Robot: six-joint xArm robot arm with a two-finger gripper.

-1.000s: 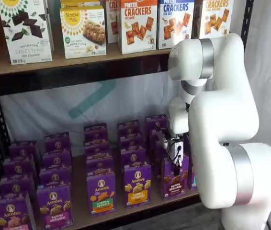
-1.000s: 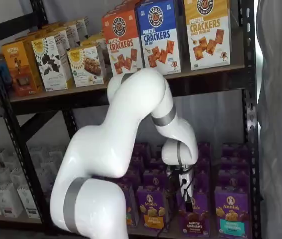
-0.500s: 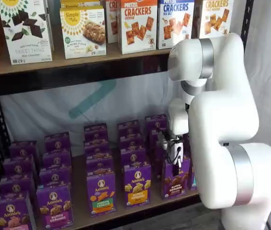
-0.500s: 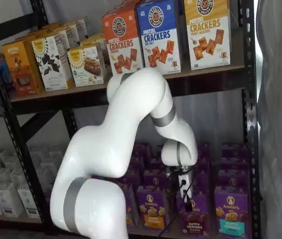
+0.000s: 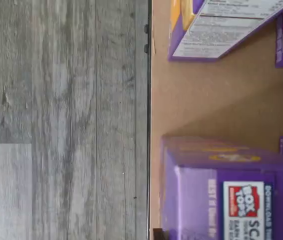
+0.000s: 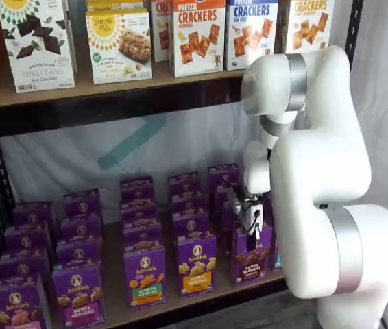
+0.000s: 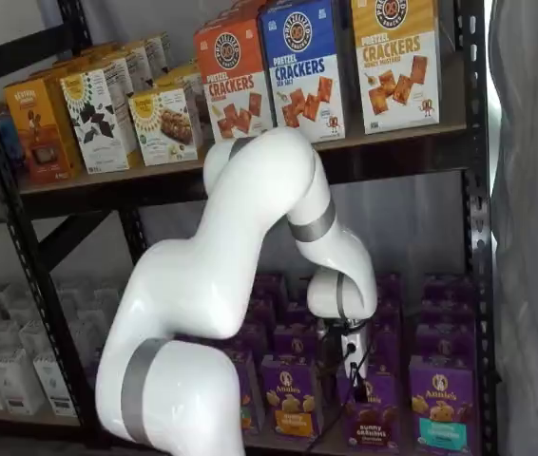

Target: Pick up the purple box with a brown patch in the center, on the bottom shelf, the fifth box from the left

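Tan board of the bottom shelf (image 6: 115, 274) carries rows of purple cartons. My white arm (image 6: 317, 171) hangs its pincer (image 6: 251, 229) right over the purple box (image 6: 251, 255), front row, just beside the orange-banded carton (image 6: 196, 264). I cannot tell whether the fingers have closed on it. I'd confirm a square, firm hold on its top before lifting straight up. Its front reads "Annie's Bunny Grahams".

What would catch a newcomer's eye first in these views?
The big white arm fills the foreground in both shelf views, bent down toward the bottom shelf. Its end effector sits at the top of the purple box with the brown band. Behind it stand rows of near-identical purple cartons, with cracker boxes on the shelf above.
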